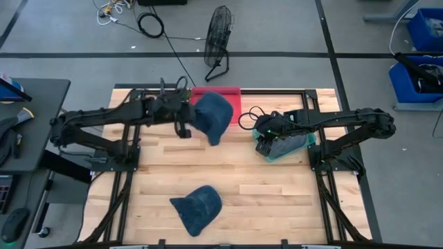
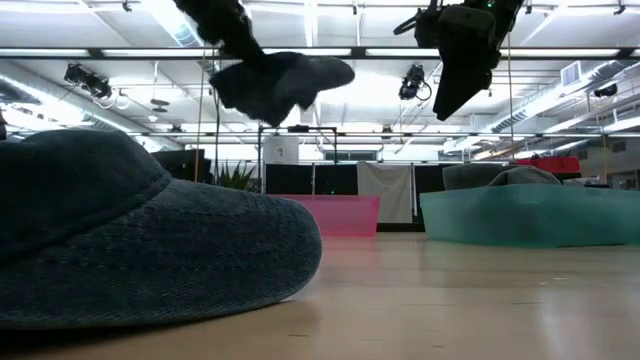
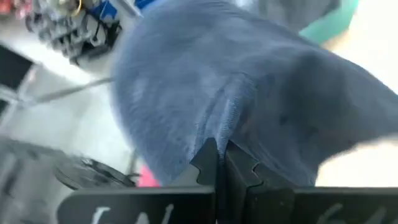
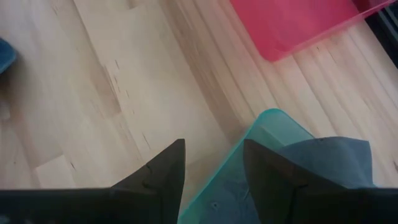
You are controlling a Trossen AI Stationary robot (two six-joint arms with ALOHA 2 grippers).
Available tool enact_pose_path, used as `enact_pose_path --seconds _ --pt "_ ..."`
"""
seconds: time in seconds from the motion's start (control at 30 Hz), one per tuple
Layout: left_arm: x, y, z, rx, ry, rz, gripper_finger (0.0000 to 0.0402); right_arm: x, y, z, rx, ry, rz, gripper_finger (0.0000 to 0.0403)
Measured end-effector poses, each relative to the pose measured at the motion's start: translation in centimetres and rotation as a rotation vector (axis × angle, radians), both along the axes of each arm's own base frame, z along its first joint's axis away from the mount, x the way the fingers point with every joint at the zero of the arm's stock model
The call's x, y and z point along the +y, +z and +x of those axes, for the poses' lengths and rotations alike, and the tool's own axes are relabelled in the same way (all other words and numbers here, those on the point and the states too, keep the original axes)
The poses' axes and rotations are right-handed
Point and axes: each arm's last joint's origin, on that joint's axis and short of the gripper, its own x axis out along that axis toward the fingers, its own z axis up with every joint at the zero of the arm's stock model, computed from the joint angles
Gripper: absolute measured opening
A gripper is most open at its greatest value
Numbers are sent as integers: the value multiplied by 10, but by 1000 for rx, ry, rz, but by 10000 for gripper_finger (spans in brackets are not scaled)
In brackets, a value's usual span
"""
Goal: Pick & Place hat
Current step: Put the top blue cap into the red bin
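Note:
A blue denim hat (image 1: 212, 116) hangs in the air by the pink bin (image 1: 232, 97), held by my left gripper (image 1: 185, 119), which is shut on it; the hat (image 3: 249, 93) fills the left wrist view. A second blue hat (image 1: 196, 207) rests brim-down on the table near the near edge and looms large in the low view (image 2: 140, 240). My right gripper (image 4: 211, 168) is open above the teal bin's (image 4: 261, 149) rim, touching nothing. Another hat (image 4: 329, 158) lies inside that teal bin. My left gripper holds the lifted hat by a pinched fold of its fabric (image 3: 219, 127), caught between the two shut fingers. The fingers come at it on a slant, from the table's left. The hat is lifted clear and hangs beside and below the gripper (image 2: 280, 85).
The pink bin (image 2: 335, 212) sits at the far edge, the teal bin (image 1: 287, 142) right of centre under my right arm. Bare wood lies between the bins and the near hat. A floor fan (image 1: 218, 41) and cables lie beyond the table.

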Motion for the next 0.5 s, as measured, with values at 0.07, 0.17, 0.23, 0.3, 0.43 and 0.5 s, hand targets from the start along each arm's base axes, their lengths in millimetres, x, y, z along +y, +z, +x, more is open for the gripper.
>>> enact_pose_path --seconds 0.07,0.17,0.23,0.3,0.43,0.5 --pt "15 -5 7 24 2 53 7 0 0 0 0 0 0 165" --pt "41 -21 21 93 15 132 6 0 0 0 0 1 -1 165" --pt "59 -33 31 177 -31 253 5 0 0 0 1 6 -3 165" --pt "76 -41 40 217 -60 364 6 0 0 0 0 11 -6 165" --pt "110 -58 54 208 -121 424 8 0 0 0 4 27 -14 165" --pt "126 -68 58 232 -130 396 6 0 0 0 3 28 -15 165"
